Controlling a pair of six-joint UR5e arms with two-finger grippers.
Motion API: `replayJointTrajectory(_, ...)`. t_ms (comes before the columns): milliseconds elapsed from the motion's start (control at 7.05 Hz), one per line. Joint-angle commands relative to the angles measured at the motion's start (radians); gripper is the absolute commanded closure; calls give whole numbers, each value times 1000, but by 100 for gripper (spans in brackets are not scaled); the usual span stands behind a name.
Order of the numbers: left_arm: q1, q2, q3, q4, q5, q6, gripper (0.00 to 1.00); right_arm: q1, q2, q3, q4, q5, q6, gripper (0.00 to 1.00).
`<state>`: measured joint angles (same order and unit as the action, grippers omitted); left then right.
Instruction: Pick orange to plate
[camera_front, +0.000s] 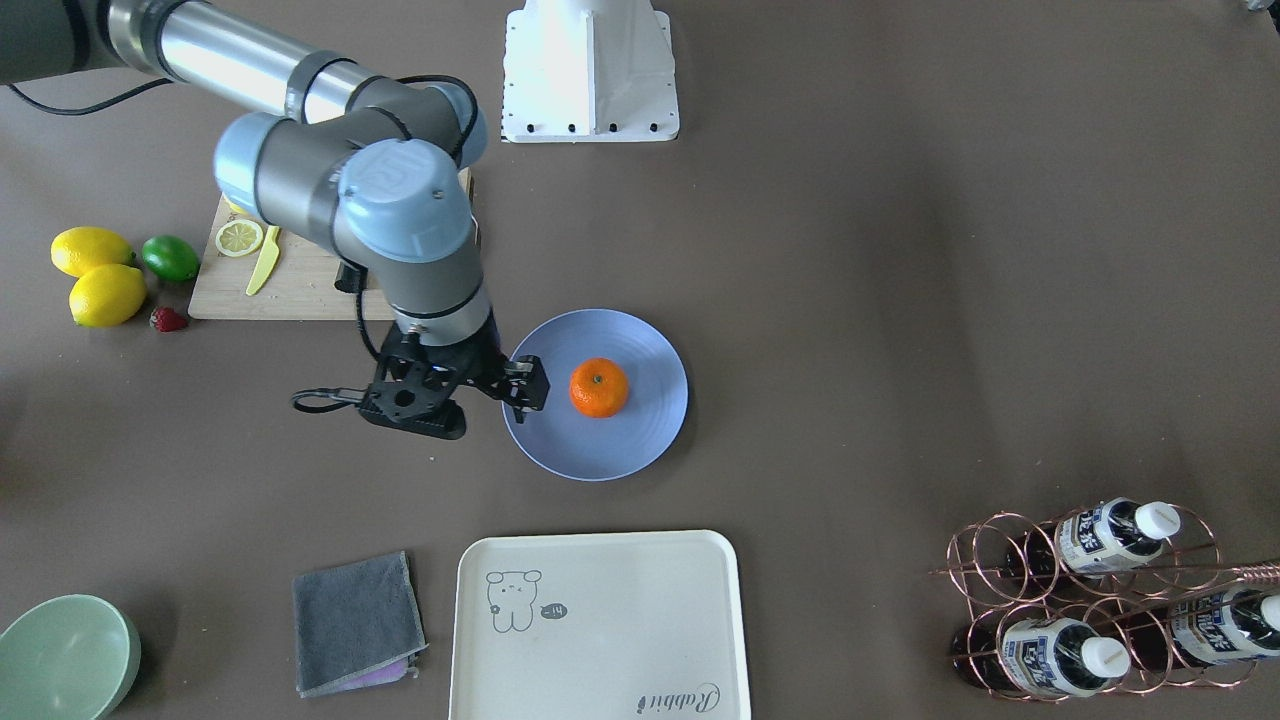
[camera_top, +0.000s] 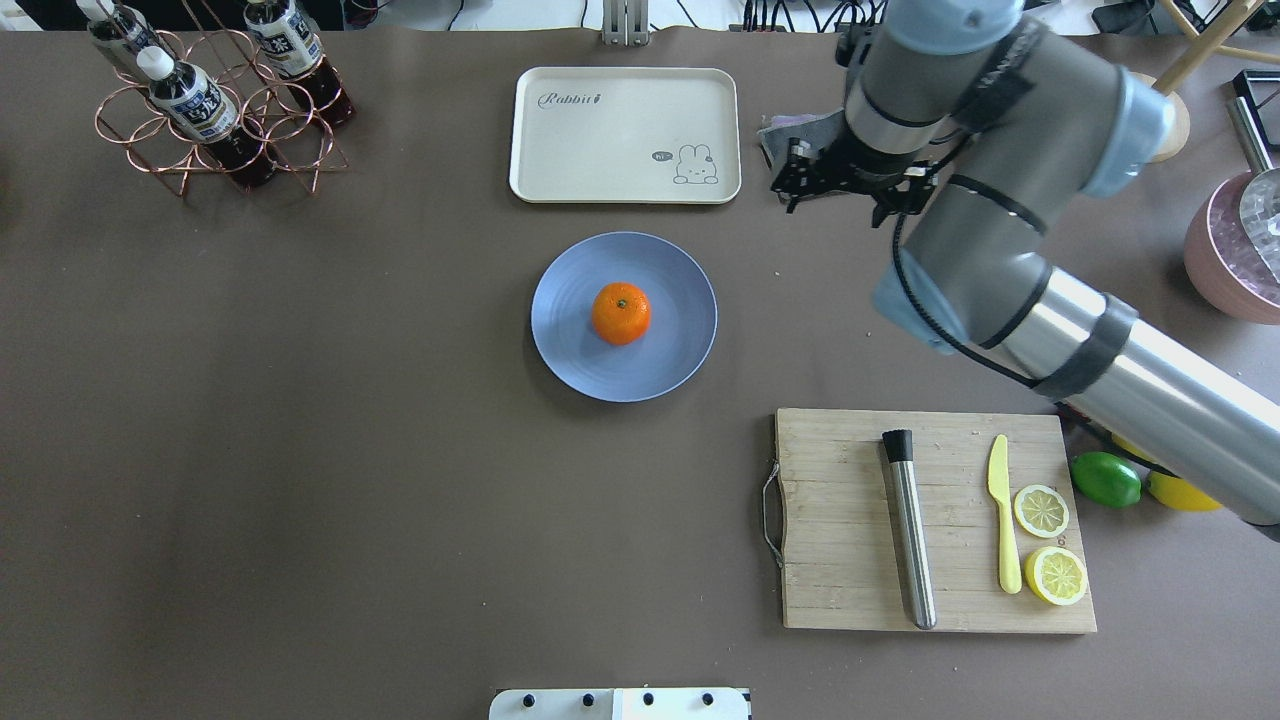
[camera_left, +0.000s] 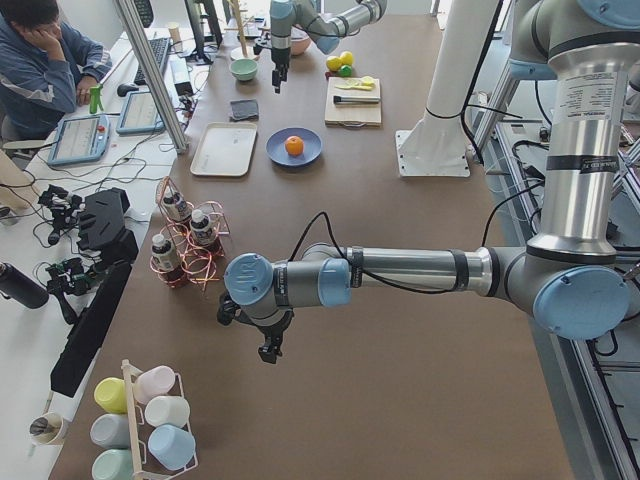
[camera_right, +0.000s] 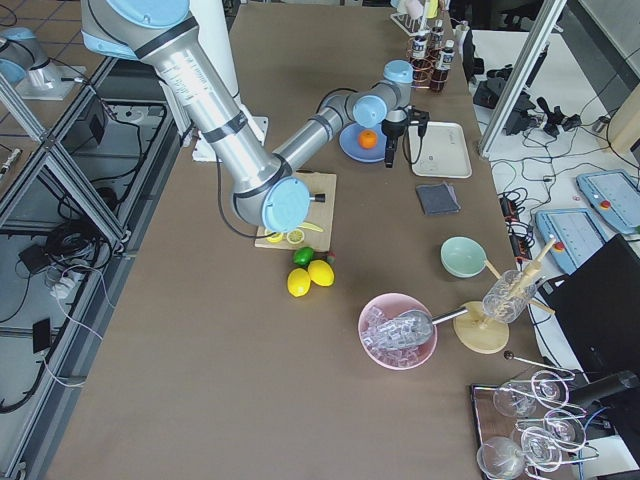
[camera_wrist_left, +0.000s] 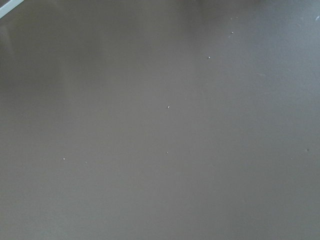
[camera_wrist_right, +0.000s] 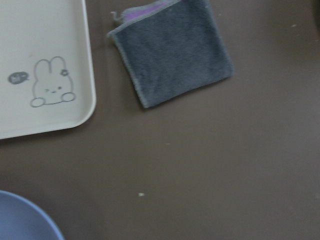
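**Tray nearest; orange on plate, right gripper empty**

Tray (camera_front: 620, 610) sits closest, on the operators' side of the right gripper (camera_front: 528, 385), with the cloth (camera_front: 355, 622) beside it. Right gripper hangs above the table at the plate (camera_front: 645, 345) rim. Jaws look parted, nothing in them. Orange (camera_front: 599, 388) rests mid-plate, stem dot up, just off that gripper toward the robot's left, not touching. Left gripper (camera_left: 268, 350) hovers low, well apart from the plate; it's open.
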<state>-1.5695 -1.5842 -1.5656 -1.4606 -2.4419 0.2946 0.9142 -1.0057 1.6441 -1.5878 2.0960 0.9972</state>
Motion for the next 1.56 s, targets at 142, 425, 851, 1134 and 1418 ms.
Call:
replayJointTrajectory(142,0,-2,1,0,1,0,2,320,-331,92,-9,139,-647,0)
replayJointTrajectory(425,0,-3,-1,0,1,-2,2,545,-471,39,-9,232,-1034,0)
replayJointTrajectory(851,0,-2,1,0,1,0,2,714,-620,40,-7,208,-1175,0)
replayJointTrajectory(1134,0,0,-1,0,1,0,2,726,-686,39,-3,4,-1166,0)
replayJointTrajectory(1418,0,0,-2,0,1,0,2,724,-708,31,3,59,-1161,0)
